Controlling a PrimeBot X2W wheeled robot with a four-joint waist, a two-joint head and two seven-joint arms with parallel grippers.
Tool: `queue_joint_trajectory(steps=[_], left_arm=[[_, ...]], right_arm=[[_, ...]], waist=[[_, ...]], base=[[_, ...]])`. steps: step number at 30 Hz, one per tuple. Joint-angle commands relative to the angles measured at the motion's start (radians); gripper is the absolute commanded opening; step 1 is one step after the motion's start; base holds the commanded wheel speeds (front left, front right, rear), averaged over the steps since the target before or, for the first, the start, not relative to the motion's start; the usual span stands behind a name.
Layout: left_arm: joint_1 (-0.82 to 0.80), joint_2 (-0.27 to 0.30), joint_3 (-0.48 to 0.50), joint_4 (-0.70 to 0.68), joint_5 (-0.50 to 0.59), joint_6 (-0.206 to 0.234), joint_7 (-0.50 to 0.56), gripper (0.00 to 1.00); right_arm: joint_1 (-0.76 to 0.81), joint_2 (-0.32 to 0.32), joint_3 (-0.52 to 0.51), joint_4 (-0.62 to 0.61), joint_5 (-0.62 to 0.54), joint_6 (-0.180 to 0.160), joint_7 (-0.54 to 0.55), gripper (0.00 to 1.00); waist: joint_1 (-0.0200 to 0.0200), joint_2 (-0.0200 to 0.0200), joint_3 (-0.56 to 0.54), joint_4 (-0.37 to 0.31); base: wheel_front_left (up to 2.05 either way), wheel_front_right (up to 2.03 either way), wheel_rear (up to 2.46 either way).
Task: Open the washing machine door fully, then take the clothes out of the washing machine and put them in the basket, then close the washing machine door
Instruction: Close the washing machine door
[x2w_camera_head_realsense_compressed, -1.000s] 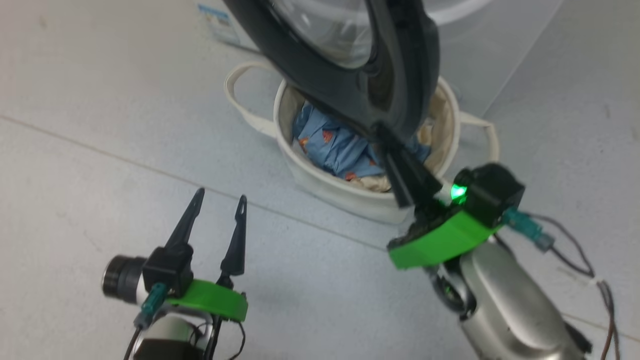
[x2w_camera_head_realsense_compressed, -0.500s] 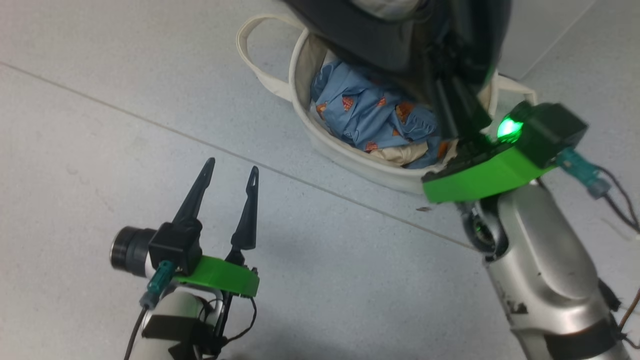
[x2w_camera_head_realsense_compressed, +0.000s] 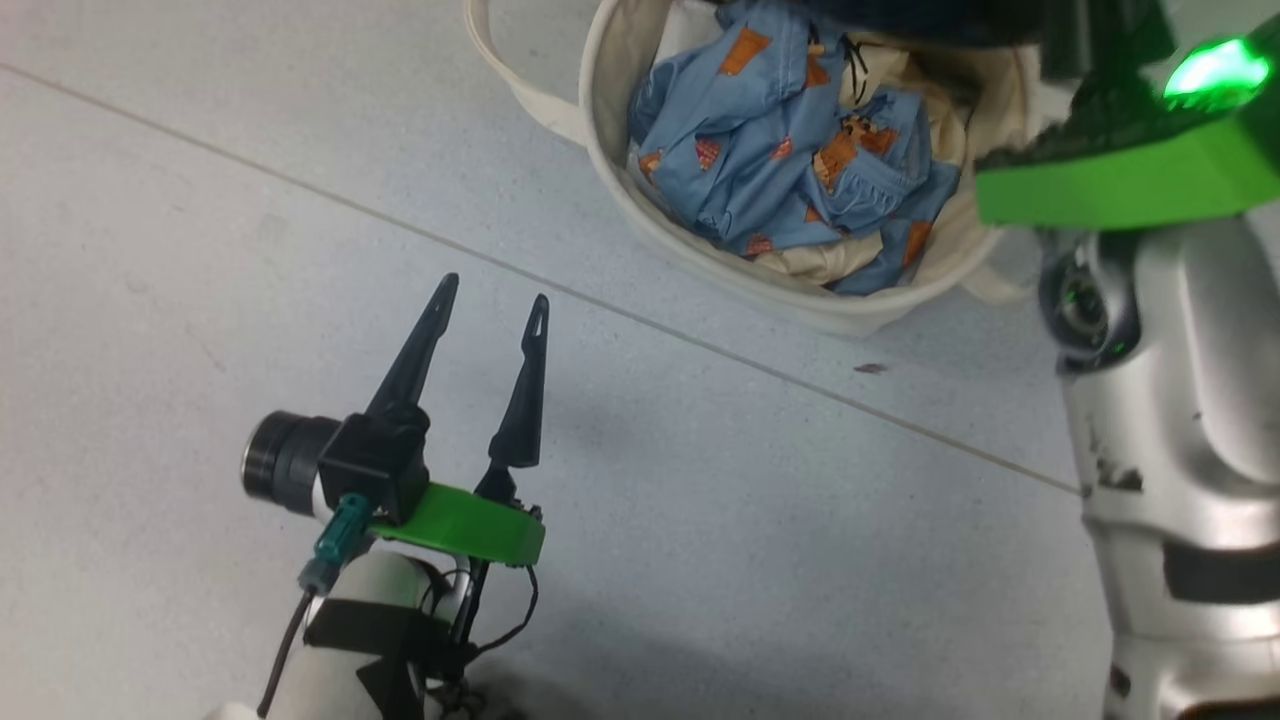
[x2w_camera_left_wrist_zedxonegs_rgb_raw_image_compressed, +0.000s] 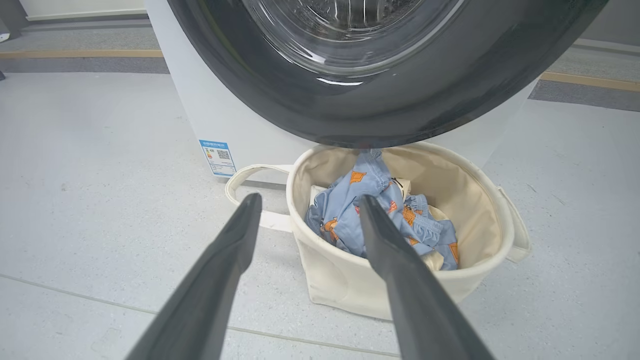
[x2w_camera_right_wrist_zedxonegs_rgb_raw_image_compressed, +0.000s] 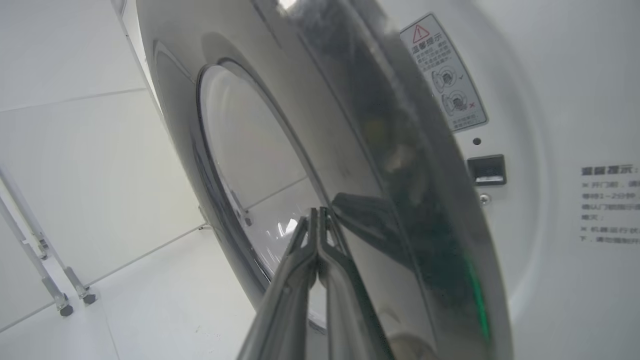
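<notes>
Right gripper (x2w_camera_right_wrist_zedxonegs_rgb_raw_image_compressed: 318, 217) pinched closed, tips against door (x2w_camera_right_wrist_zedxonegs_rgb_raw_image_compressed: 390, 150); left gripper (x2w_camera_head_realsense_compressed: 493, 290) spread wide, empty; clothes (x2w_camera_head_realsense_compressed: 790, 170) in basket (x2w_camera_left_wrist_zedxonegs_rgb_raw_image_compressed: 340, 280).

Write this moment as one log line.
clothes: in basket; door: partly open; right pincer: shut, at door; left pincer: open, empty

The washing machine door (x2w_camera_left_wrist_zedxonegs_rgb_raw_image_compressed: 380, 115) hung low over the basket (x2w_camera_left_wrist_zedxonegs_rgb_raw_image_compressed: 350, 290), its black rim right over the clothes (x2w_camera_left_wrist_zedxonegs_rgb_raw_image_compressed: 340, 220). It covered the far part of the basket's mouth, while the near part stood open from above. Bare floor lay between the spread left gripper (x2w_camera_left_wrist_zedxonegs_rgb_raw_image_compressed: 308, 198) and the basket's near wall. A loop handle (x2w_camera_left_wrist_zedxonegs_rgb_raw_image_compressed: 250, 172) jutted left. Beside the right gripper (x2w_camera_right_wrist_zedxonegs_rgb_raw_image_compressed: 317, 212), pressed together against the door's ring, a gap separated the door from the washing machine (x2w_camera_right_wrist_zedxonegs_rgb_raw_image_compressed: 550, 100).
</notes>
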Motion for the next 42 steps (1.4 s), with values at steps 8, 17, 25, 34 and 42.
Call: queue_joint_trajectory(steps=[8, 17, 25, 34, 42], left_arm=[[-0.021, 0.014, 0.007, -0.037, 0.002, 0.011, -0.012, 1.0], [-0.029, 0.013, -0.014, -0.054, -0.008, 0.024, -0.012, 1.0], [-0.045, 0.013, -0.034, -0.061, -0.014, 0.033, -0.012, 1.0], [-0.051, 0.013, -0.021, -0.044, -0.001, 0.031, -0.012, 1.0], [-0.029, 0.015, 0.008, -0.022, 0.011, 0.02, -0.012, 1.0]], right_arm=[[-0.13, 0.021, -0.071, -0.028, 0.002, 0.0, -0.005, 0.0], [-0.223, 0.021, -0.131, -0.001, -0.007, 0.0, -0.005, 0.0], [-0.298, 0.021, -0.16, 0.024, -0.018, 0.0, -0.005, 0.0], [-0.245, 0.021, -0.106, 0.028, 0.022, 0.0, -0.005, 0.0], [-0.139, 0.021, -0.048, 0.005, 0.056, 0.0, -0.005, 0.0]], waist=[[0.0, 0.0, 0.051, 0.014], [0.0, 0.0, 0.086, 0.018], [0.0, 0.0, 0.124, 0.023], [0.0, 0.0, 0.088, -0.002], [0.0, 0.0, -0.005, -0.033]], base=[[0.0, 0.0, 0.0], [0.0, 0.0, 0.0], [0.0, 0.0, 0.0], [0.0, 0.0, 0.0], [0.0, 0.0, 0.0]])
